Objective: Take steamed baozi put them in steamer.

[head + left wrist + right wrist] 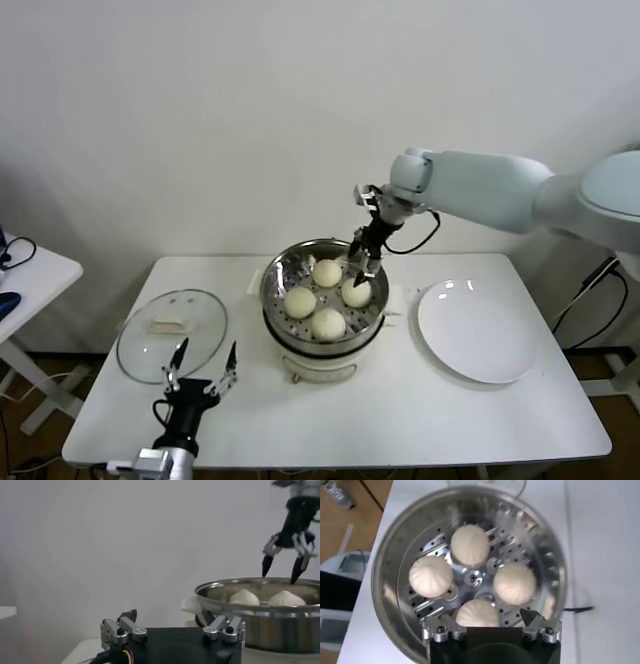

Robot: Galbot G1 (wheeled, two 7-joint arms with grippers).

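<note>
The steamer (268, 295), a shiny steel pot on a white base, stands mid-table. Several cream-white baozi lie on its perforated tray; one (356, 291) is right under my right gripper (360, 270). That gripper is open and empty, just above the pot's far right side. In the right wrist view my right gripper (479, 618) hangs over the steamer (395, 555), with a baozi (477, 611) between its spread fingers and not touched. My left gripper (203, 362) is open and empty, raised over the table's front left. The left wrist view shows the steamer (270, 630) and two baozi tops (244, 597).
A glass lid (195, 345) with a pale knob lies left of the steamer, just beyond my left gripper. A white plate (478, 332) lies to the steamer's right. A small white side table (30, 270) stands off to the left.
</note>
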